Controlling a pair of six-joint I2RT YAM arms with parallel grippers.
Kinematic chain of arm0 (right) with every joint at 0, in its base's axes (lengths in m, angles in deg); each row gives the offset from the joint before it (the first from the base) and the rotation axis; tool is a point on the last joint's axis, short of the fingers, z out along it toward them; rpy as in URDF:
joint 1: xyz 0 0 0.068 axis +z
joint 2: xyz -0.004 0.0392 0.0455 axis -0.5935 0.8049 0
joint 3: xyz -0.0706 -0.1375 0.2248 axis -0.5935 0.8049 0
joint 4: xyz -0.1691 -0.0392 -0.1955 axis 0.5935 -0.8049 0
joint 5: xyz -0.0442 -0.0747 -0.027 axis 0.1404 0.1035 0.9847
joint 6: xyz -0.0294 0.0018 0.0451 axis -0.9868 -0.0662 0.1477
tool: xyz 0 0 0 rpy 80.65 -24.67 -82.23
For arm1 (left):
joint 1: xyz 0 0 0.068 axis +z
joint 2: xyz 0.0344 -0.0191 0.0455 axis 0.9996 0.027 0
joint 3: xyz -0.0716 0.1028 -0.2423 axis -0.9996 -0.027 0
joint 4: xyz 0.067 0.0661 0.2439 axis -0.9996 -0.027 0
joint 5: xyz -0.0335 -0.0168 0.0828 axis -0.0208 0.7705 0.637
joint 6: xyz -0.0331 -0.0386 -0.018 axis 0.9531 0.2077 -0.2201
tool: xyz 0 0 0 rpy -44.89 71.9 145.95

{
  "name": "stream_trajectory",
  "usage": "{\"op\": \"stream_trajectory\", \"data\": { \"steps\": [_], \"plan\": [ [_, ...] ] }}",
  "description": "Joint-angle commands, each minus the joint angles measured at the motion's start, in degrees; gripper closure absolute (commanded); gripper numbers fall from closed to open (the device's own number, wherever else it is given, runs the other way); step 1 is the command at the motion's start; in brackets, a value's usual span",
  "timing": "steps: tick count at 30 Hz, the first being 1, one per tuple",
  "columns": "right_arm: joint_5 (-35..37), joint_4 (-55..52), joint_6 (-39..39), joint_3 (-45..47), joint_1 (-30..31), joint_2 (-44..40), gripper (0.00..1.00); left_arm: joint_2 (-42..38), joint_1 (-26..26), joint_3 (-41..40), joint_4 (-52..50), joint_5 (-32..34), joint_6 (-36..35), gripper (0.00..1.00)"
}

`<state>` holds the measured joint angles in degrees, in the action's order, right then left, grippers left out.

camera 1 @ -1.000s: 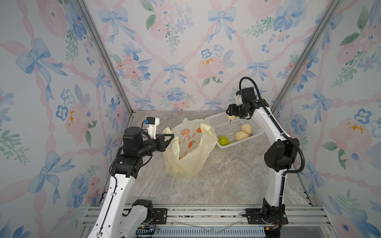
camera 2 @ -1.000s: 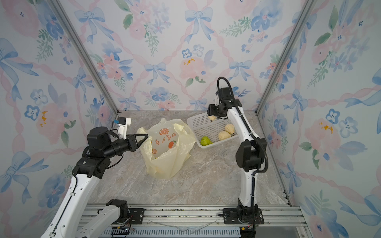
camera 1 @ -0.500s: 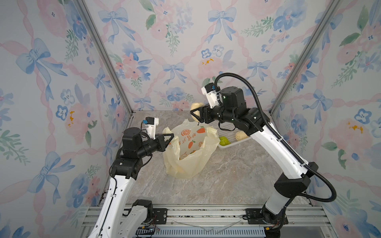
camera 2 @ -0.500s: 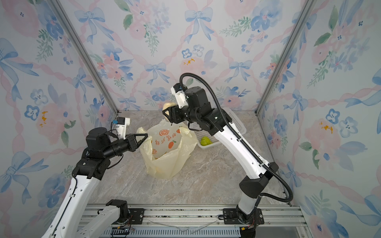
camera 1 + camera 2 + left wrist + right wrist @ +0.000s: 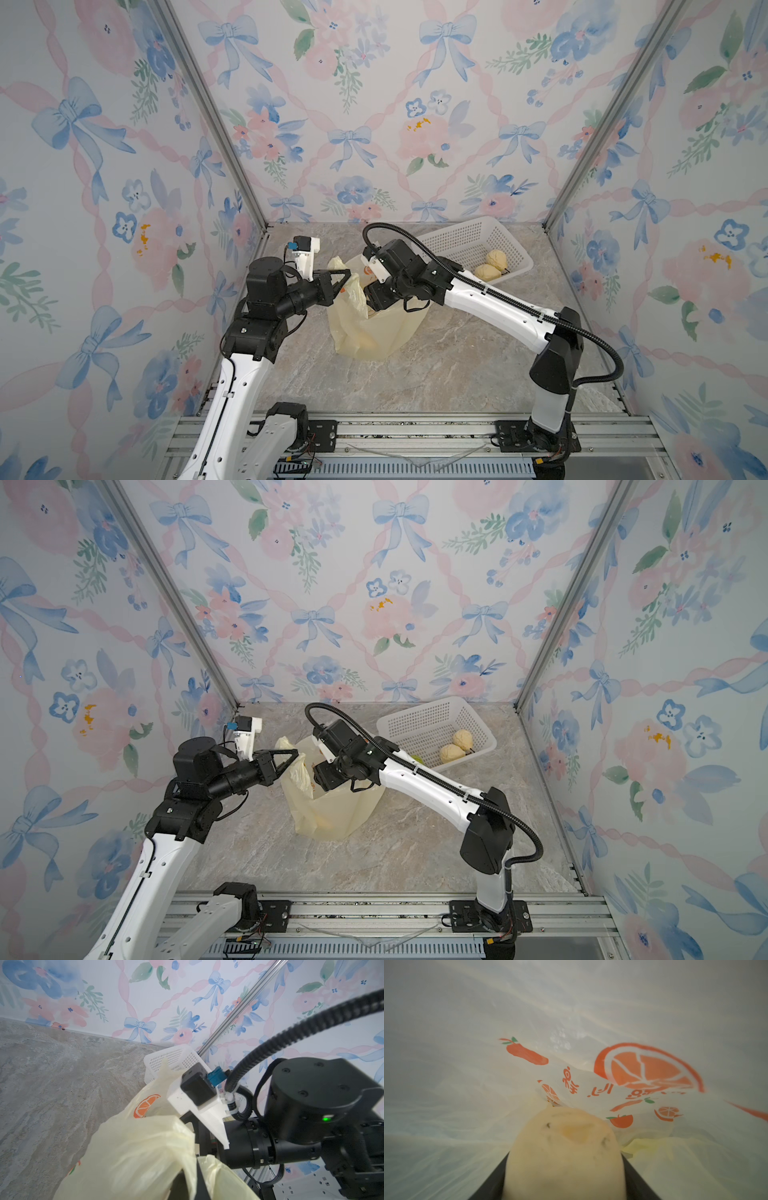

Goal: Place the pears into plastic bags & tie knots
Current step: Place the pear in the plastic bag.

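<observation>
Read the table [image 5: 436,374] in both top views as a dial, with 6 o'clock at the rail [image 5: 415,428] and 12 o'clock at the back wall. The left arm [image 5: 232,386] rises from 7 o'clock and the right arm [image 5: 498,311] from 5 o'clock, and both lean in toward the bag [image 5: 374,332]. The bag stands just to the 9 o'clock side of the centre, slumped on the table with its mouth upward. A dim rounded shape shows through its lower wall, too faint to name. The left gripper [image 5: 347,276] reaches the bag's rim from 8 o'clock. It is clenched on a bunch of the pale film and holds that side of the mouth up. In the left wrist view the gathered plastic [image 5: 135,1157] drapes over the dark finger. The right gripper enters the mouth from the 3 o'clock side, and in both top views its tips are hidden below the rim. The right wrist view shows the right gripper [image 5: 564,1155] grasping a pear [image 5: 566,1138], cream and lumpy, between two dark fingers [image 5: 635,1186]. The bag's orange-printed wall lies close beyond it. Whether the pear touches the bottom cannot be told. Farther off, at 1 o'clock near the back corner, sits the basket [image 5: 469,237], apart from the bag. Two cream pears [image 5: 452,753] lie touching at its 3 o'clock end. In a top view a sliver of a green pear [image 5: 417,759] shows beside them, mostly behind the right arm.
</observation>
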<state>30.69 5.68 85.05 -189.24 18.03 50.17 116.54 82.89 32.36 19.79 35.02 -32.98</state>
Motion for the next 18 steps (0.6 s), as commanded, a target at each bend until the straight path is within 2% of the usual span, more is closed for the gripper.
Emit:
{"op": "stream_trajectory", "data": {
  "steps": [1,5,9,13,18],
  "plan": [
    [2.3,-1.0,0.3,-0.2,-0.3,0.4,0.33,-0.9,0.0,-0.2,1.3,0.1,0.5,1.00],
    [2.8,-3.0,-0.5,-1.9,-0.3,-0.7,0.21,-0.8,0.0,-0.2,1.3,0.4,0.4,1.00],
    [1.3,-3.6,0.3,-3.4,-1.7,-4.5,0.16,-0.8,0.0,-0.3,1.2,0.4,0.1,1.00],
    [-0.9,-3.9,1.1,-5.0,-4.6,-8.9,0.18,-0.9,0.0,-0.5,1.3,0.3,0.1,1.00],
    [-4.1,-2.7,2.3,-4.7,-11.8,-15.6,0.21,-1.1,0.0,-0.8,1.2,0.7,0.0,1.00]
  ]
}}
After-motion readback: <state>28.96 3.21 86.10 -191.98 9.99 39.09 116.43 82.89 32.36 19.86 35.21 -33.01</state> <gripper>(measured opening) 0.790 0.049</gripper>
